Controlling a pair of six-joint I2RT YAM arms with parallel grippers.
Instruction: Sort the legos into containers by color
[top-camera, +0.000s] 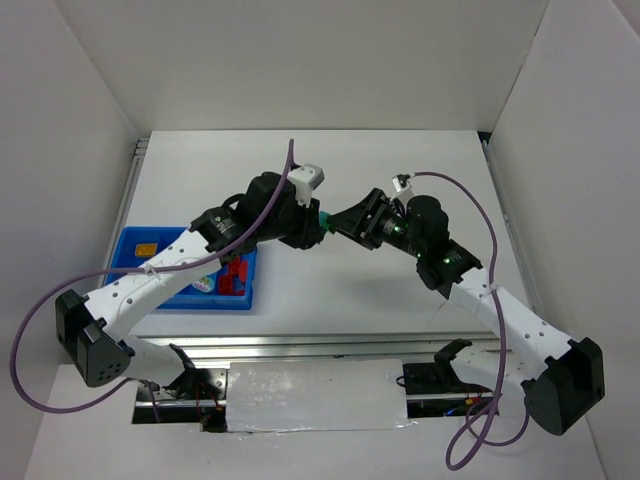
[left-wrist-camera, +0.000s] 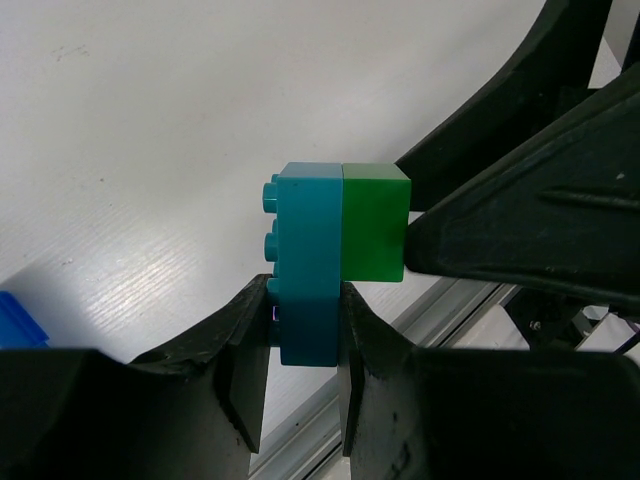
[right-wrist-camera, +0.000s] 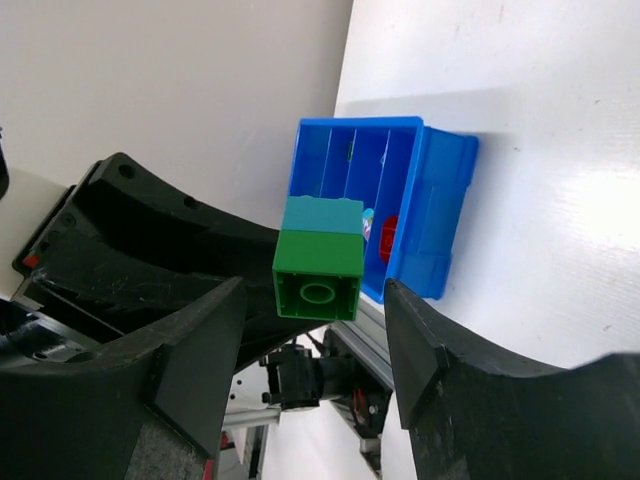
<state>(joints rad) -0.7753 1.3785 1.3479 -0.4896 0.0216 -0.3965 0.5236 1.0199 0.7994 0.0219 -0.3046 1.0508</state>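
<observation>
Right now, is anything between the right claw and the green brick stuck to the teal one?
Nothing visible. The green brick sits in the right claw's open gap, with clear space on either side. The left claw is shut on the teal brick joined to it.

Gaps flank green brick (right-wrist-camera: 318, 285) inside right gripper (right-wrist-camera: 314, 288), teal brick (right-wrist-camera: 322, 213) behind; left arm (top-camera: 160, 265) overhangs tray (top-camera: 128, 262), probably blocking access.

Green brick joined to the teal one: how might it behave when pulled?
The green brick looks rigid, flat-sided, so probably grips squarely. Its smooth faces may slip. Pressed onto the teal brick, it likely resists, then pops free.
</observation>
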